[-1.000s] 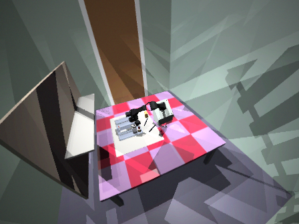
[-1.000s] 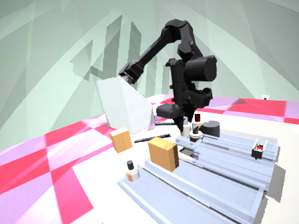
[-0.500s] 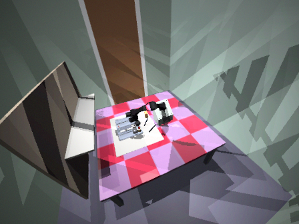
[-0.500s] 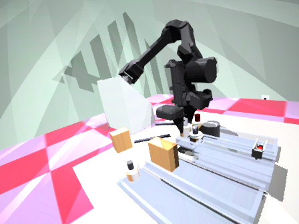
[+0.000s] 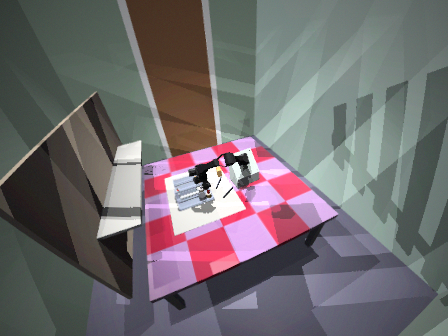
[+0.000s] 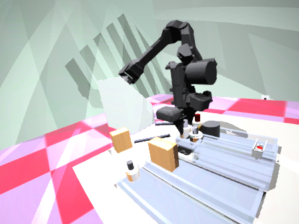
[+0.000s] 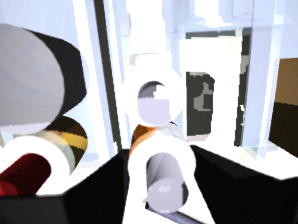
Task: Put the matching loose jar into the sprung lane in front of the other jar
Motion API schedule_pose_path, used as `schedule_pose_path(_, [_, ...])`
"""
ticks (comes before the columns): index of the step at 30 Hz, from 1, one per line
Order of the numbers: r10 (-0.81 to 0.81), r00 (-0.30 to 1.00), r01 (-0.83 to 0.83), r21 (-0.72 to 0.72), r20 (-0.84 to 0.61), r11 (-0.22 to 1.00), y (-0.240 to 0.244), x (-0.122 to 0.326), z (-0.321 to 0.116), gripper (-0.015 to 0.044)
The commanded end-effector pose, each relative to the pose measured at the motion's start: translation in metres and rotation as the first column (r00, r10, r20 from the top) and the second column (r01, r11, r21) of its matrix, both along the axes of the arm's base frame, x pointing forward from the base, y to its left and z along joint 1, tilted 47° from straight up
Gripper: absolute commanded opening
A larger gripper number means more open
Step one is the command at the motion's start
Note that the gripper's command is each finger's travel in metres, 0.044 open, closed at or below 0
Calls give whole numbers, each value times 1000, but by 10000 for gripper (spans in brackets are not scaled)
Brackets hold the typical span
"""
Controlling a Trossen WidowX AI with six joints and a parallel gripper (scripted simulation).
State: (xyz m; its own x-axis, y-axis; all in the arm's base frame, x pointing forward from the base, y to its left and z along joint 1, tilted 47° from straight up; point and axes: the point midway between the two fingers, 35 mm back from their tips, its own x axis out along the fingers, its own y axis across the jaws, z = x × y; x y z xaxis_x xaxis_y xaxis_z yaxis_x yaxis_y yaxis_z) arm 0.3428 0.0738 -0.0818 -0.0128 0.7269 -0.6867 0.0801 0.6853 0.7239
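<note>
My gripper (image 6: 185,133) (image 7: 159,152) is shut on a white jar with a pale grey cap (image 6: 185,124) (image 7: 167,192), at the front end of the lanes. The jar is upright in the exterior view. A similar jar with a grey cap (image 6: 195,136) (image 7: 153,102) stands directly beyond it in the lane; in the wrist view the two line up closely, and I cannot tell whether they touch. The clear lane rack (image 6: 230,150) (image 5: 186,202) stretches away behind them. The held jar's base, the front stop and the pusher plate's contact are not clearly visible.
A red-capped jar (image 6: 197,118) (image 7: 22,175) and a dark grey cylinder (image 6: 211,129) (image 7: 32,82) are close on one side. Wooden blocks (image 6: 121,141) (image 6: 161,156), a black-capped jar (image 6: 132,173) and dark rods (image 6: 151,138) (image 6: 164,124) are nearby. A small grey housing (image 6: 257,151) sits farther along the rack.
</note>
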Motion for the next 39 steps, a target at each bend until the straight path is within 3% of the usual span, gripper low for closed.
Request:
schedule_pose_path(1, [2,999,-2,0,33,1000,2,8,0,0])
schedule_pose_path(39, [2,999,-2,2,32,1000,14,6,-8,0])
